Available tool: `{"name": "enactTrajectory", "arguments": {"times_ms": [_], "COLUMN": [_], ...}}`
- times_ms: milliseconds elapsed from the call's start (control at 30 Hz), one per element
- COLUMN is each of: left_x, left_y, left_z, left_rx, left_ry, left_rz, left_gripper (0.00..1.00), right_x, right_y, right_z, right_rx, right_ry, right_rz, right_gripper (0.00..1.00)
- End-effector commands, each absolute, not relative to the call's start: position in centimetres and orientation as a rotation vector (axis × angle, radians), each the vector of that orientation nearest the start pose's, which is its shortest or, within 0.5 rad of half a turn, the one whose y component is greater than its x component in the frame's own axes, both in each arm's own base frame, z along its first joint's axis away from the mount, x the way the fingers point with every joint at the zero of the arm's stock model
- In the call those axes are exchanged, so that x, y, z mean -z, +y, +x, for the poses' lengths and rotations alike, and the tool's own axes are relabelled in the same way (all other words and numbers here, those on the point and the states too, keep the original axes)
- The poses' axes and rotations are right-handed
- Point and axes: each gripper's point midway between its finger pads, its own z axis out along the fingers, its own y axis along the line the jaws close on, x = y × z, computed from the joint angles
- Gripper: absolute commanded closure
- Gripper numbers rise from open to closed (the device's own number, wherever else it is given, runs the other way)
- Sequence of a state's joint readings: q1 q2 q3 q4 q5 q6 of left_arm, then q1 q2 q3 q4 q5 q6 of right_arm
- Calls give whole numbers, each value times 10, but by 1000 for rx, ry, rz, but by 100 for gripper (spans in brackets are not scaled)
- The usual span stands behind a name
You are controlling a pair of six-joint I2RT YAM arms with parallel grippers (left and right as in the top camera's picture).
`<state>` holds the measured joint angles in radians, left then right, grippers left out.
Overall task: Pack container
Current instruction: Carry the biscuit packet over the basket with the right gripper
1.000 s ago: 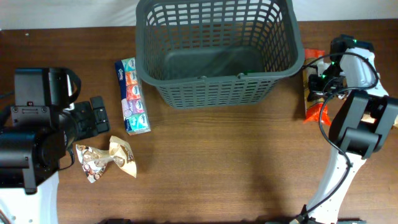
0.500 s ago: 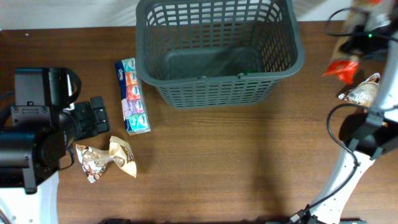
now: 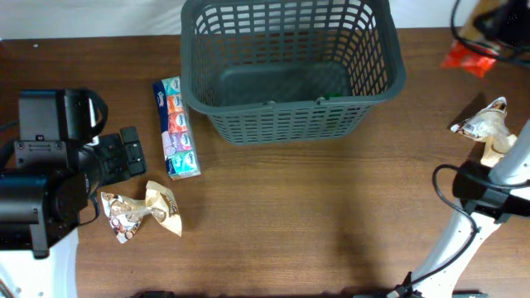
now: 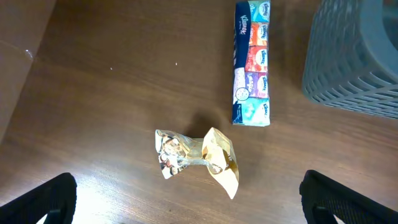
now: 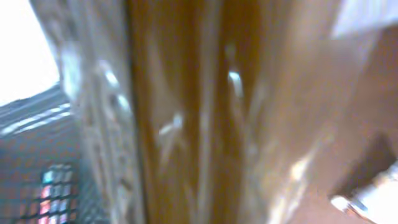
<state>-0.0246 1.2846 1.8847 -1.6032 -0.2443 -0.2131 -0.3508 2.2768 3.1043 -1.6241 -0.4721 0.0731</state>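
Above the far right corner of the bench [image 3: 315, 223], the right pincer [image 3: 484, 37] is clenched on an orange packet [image 3: 465, 58]; the left pincer [image 4: 193, 202] is spread wide.
The right arm rises from its base at the near right edge, elbow bent by that edge. The packet hangs blurred, near the right rim of the container [image 3: 281, 124], which stands upright at the far edge, left of that pincer. A crumpled wrapper [image 3: 480, 124] lies by the right edge. The left pincer hovers near a gold wrapper [image 4: 196, 158], with a tissue pack [image 4: 252, 62] beyond it. Open wood spans the near middle.
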Motion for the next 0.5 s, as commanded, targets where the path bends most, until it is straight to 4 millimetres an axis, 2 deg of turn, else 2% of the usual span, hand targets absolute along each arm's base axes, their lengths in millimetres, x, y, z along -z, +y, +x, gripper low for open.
{"name": "enactTrajectory", "arguments": {"times_ms": [0, 167, 333, 400, 467], "left_x": [-352, -352, -352, -352, -352], "left_y": [40, 40, 40, 40, 40], "left_z": [245, 245, 245, 245, 244], "left_rx": [-245, -245, -245, -245, -246], "left_ry": [2516, 2516, 2517, 2519, 2523], "left_rz": [-339, -339, -339, -339, -339], "left_gripper": [1, 1, 1, 1, 1], "right_x": [-440, -454, -459, -456, -450], "right_y": [-23, 46, 119, 137, 147], "right_z": [451, 454, 445, 443, 446], "right_rx": [-504, -561, -497, -406, -294], "right_ry": [2113, 2057, 1945, 1911, 1907], "right_rz": [16, -193, -589, -716, -775], "right_gripper": [96, 96, 96, 96, 96]}}
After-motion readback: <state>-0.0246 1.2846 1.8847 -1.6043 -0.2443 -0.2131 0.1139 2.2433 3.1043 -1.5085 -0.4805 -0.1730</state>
